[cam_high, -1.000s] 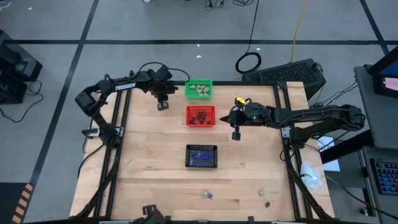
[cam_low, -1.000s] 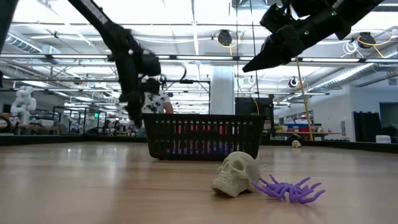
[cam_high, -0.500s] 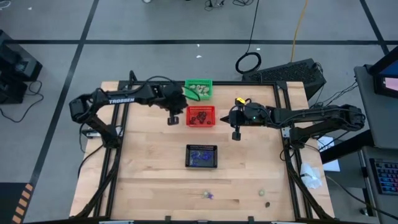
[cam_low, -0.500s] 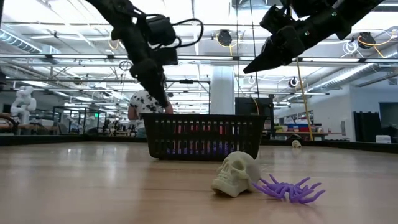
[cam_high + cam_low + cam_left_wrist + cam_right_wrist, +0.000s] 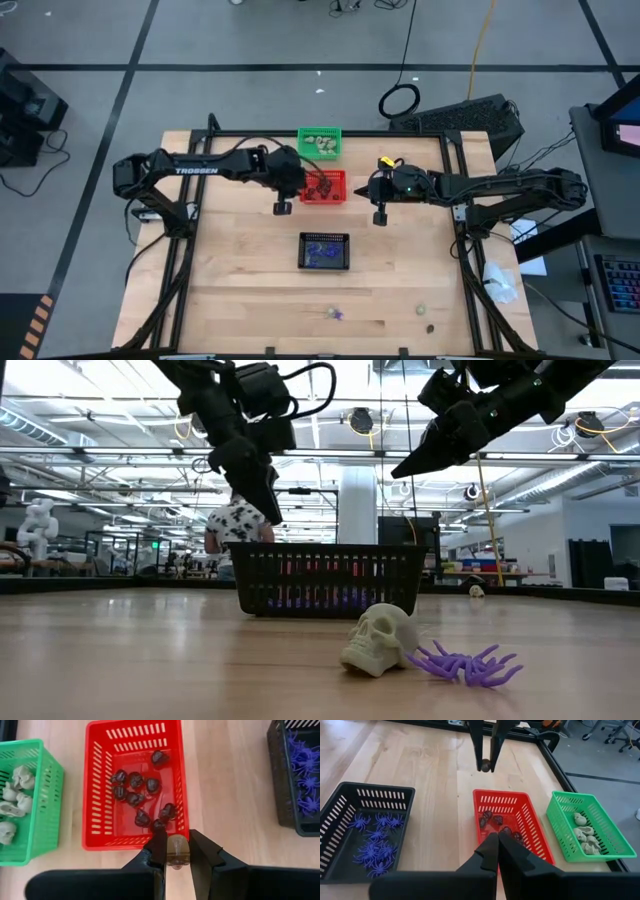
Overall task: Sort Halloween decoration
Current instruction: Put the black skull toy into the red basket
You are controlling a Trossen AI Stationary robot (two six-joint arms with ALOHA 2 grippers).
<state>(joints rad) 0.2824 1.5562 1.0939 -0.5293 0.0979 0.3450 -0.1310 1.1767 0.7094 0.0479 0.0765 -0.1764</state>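
My left gripper (image 5: 283,207) hangs above the table just off the near left corner of the red basket (image 5: 323,186), shut on a small dark brown trinket (image 5: 485,766). The red basket holds several dark brown trinkets (image 5: 142,795). The green basket (image 5: 320,143) holds cream skulls, and the black basket (image 5: 325,250) holds purple spiders. My right gripper (image 5: 380,215) is shut and empty, raised to the right of the red basket. A cream skull (image 5: 378,640) and a purple spider (image 5: 465,663) lie loose near the table's near edge. My left gripper pinches the round dark brown trinket (image 5: 176,851) between its two fingertips (image 5: 160,845). The fingers come from above, slanting down. The trinket is lifted clear of the table, just outside the red basket's rim (image 5: 135,841).
Two more loose trinkets lie near the table's near right corner, one cream (image 5: 421,310) and one dark (image 5: 430,326). The three baskets stand in a line down the table's middle. Bare wood (image 5: 240,270) lies on either side of the black basket. A person shows in the room behind.
My left gripper has swung from beside the green basket toward the table's right and near edge, ending at the red basket's near left corner, still shut. My right arm has kept still.
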